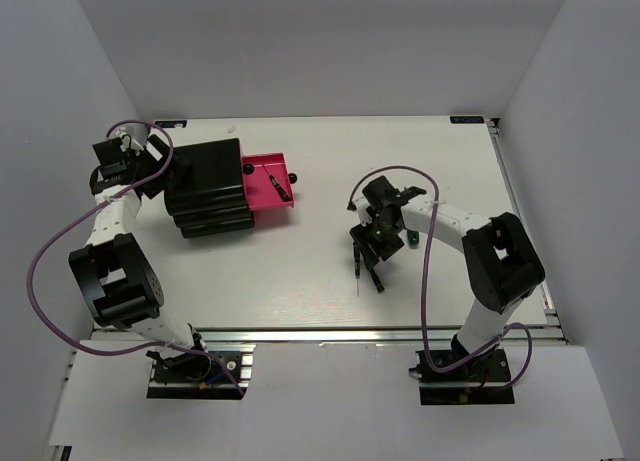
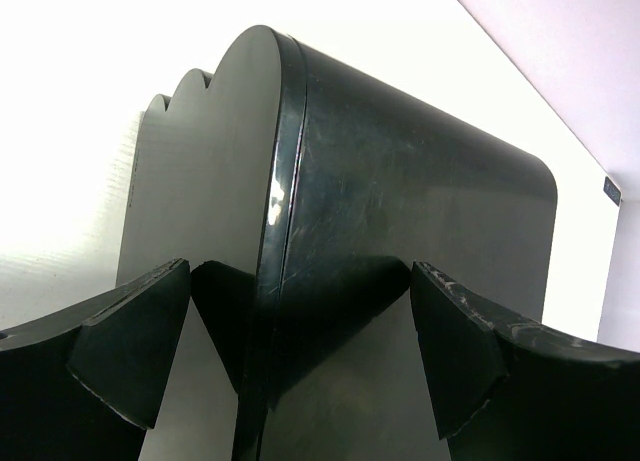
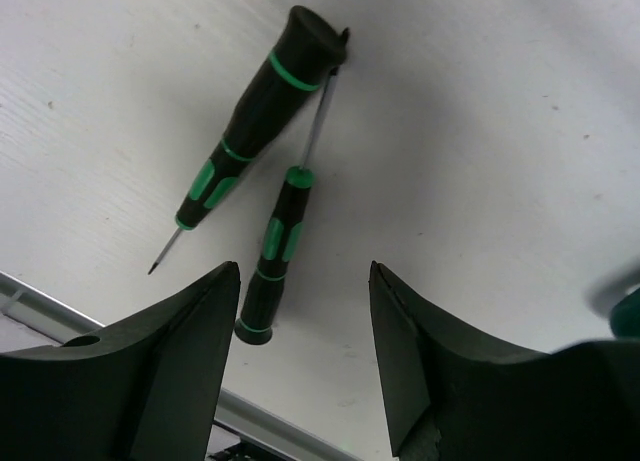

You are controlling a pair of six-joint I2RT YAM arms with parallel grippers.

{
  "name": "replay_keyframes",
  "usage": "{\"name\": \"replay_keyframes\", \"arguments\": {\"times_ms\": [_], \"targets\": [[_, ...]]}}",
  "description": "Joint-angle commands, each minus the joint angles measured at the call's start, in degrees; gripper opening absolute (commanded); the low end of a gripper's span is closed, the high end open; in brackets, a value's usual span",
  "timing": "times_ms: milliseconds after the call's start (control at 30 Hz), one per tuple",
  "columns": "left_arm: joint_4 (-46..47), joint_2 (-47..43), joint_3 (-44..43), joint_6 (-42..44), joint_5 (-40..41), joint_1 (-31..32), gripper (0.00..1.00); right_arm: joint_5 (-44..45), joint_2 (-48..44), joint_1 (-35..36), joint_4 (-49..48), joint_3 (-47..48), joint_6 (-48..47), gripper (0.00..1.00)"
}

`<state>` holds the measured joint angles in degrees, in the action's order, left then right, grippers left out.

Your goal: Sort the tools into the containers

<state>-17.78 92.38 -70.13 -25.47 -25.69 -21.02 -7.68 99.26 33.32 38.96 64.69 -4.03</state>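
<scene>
Two slim screwdrivers lie on the table [image 1: 300, 271], right of centre in the top view and well apart from the drawer. The fat one [image 3: 255, 131] has its tip pointing toward the near edge. The thin one [image 3: 275, 246] lies alongside, with its shaft running up to the fat one's butt end. Whether they touch there or sit just beside each other, I can't tell.

Right fingers [image 3: 190, 361] are part open, holding nothing, hovering just above the pair. The thin one's handle sits nearest the gap between them.

Handling, my read:
- Light and stiff, so no load issue.
- Round, smooth handles will likely roll or slip under a glancing pinch.
- Take it across mid-handle at the green bands, not on the shaft, which is too thin to hold.
- The pair lies close together, so closing on one may kick the other. Thin one first looks cleaner.

A green shape [image 3: 625, 311] at the right edge of the wrist view is blurred; I can't identify it.

Pink drawer [image 1: 268, 206] is pulled out on the right side of the black cabinet [image 1: 205, 191], with one dark slim tool [image 1: 277, 186] already inside. There's room for more.

Left fingers [image 2: 130, 351] are wide, straddling the cabinet's rear edge on the far-left side, with a gap visible on each side. They look placed to brace it, not clamped.
</scene>
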Motion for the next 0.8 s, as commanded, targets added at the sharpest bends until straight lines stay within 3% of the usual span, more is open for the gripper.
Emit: {"name": "replay_keyframes", "arguments": {"times_ms": [0, 167, 433, 567, 700, 767], "targets": [[-10.6, 1.9, 3.3, 4.1, 2.5, 1.3, 0.97, -0.9, -1.4, 1.7, 0.8, -0.3, 2.3, 0.60], [-10.6, 2.0, 3.2, 4.1, 2.4, 1.2, 0.97, 15.8, 1.3, 5.3, -1.5, -0.8, 8.4, 0.61], [-10.6, 2.1, 3.4, 4.3, 2.5, 1.2, 0.97, 16.0, 2.1, 5.3, -3.8, -3.7, 10.7, 0.50], [-10.5, 2.1, 3.2, 4.1, 2.3, 1.3, 0.97, 14.1, 2.7, 4.1, -4.4, -4.1, 10.7, 0.31], [-10.8, 2.0, 3.1, 4.2, 2.4, 1.3, 0.97, 11.4, 3.7, 1.1, -4.8, -2.9, 10.3, 0.01], [-10.8, 2.1, 3.1, 4.1, 2.4, 1.2, 0.97, 11.5, 4.7, -1.3, -5.3, -0.9, 10.0, 0.00]]}}
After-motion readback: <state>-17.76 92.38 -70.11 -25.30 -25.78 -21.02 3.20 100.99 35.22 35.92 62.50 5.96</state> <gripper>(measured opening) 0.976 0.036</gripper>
